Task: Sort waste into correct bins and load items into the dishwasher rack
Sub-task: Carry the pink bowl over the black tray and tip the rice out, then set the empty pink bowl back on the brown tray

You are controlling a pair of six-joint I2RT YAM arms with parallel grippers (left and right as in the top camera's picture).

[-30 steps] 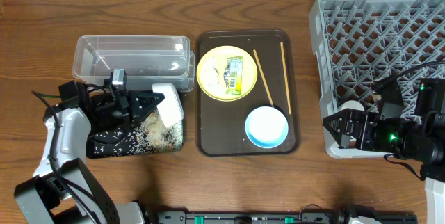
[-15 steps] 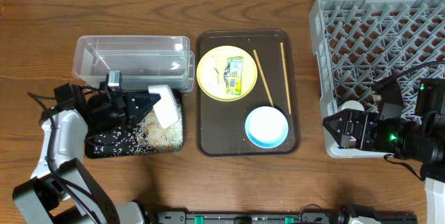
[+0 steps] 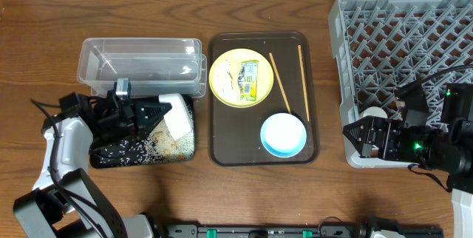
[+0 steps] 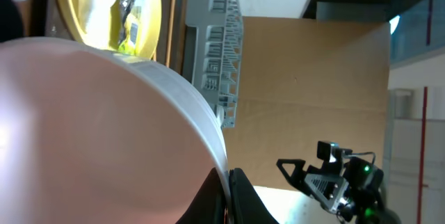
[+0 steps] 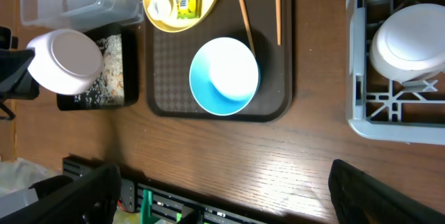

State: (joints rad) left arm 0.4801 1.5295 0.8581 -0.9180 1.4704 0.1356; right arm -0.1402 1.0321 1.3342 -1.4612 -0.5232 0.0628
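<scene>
Jaws of the left arm (image 3: 63, 143) clamp a tilted white bowl (image 3: 176, 112) above the black tray (image 3: 100, 162); the right arm (image 3: 436, 148) holds its jaws wide, empty.

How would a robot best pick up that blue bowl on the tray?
Pinch its rim from straight above, one finger inside and one outside. The blue bowl sits upright and open, and a chopstick lies by its far edge, so the near edge looks safest.
</scene>
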